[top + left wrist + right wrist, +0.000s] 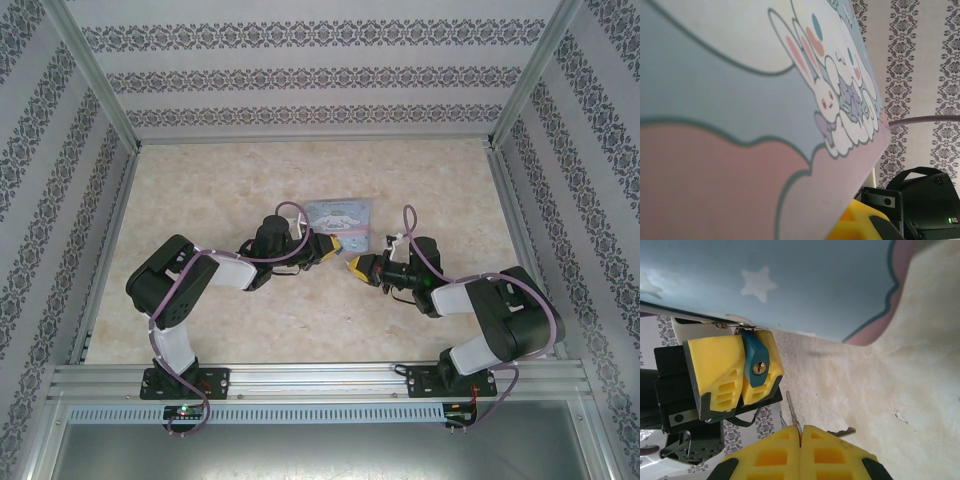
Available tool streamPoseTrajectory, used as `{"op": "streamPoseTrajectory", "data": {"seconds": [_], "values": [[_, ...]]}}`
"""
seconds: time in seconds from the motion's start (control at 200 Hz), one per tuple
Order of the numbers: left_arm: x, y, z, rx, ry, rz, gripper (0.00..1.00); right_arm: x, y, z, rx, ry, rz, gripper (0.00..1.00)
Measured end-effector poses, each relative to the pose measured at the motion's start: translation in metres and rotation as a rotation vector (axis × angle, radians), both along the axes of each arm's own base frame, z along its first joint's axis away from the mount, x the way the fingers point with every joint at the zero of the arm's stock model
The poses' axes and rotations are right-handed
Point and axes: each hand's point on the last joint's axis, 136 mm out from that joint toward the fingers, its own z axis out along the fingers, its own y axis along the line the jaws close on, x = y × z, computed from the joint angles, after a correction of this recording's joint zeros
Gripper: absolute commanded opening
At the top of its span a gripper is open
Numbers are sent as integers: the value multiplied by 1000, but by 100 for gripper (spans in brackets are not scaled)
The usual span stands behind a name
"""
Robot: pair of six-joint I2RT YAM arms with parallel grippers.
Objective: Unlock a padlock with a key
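**Two end effectors at key-to-keyhole alignment**

Both arms meet at mid-frame in the top view, just below a light-blue rectangular tin [340, 215] printed with cartoon rabbits. In the right wrist view, the left end effector [741, 382], at centre left, has its yellow jaws closed on the small dark blue padlock [757, 362] with its thin silvery shackle. The brass keyhole faces the lens. The right end effector [801, 432], at the bottom edge, is pressed fully together on a tiny thin silvery key [792, 411]. The blade projects upward and slightly left, apart from the lock. A second silvery piece juts out at lower right of the jaws, over the beige marbled counter [880, 390]; what it is cannot be told. Judged step: insertion. To do it well, bring the blade into line with the keyhole axis first, then advance slowly and straight. Hold the padlock arm rigid, since a skewed approach would likely twist the lock in its grip.
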Motion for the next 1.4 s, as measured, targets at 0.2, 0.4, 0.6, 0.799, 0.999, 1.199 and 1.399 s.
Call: {"op": "streamPoseTrajectory", "data": {"seconds": [0.2,0.4,0.6,0.799,0.999,1.199,1.399], "values": [[0,0,0,0,0,0,0,6,1,5,4,-14,-10,0],[0,0,0,0,-1,0,0,10,1,4,2,-11,-15,0],[0,0,0,-2,-3,0,0,15,5,3,3,-2,-15,0],[1,0,4,-11,-15,0,0,20,6,9,12,-13,-20,0],[1,0,4,-13,-15,1,0,21,6,9,14,-11,-21,0],[0,1,3,-13,-17,5,0,21,6,9,13,-10,-21,0],[1,1,2,-11,-17,12,0,20,6,6,10,-2,-21,0]]}}
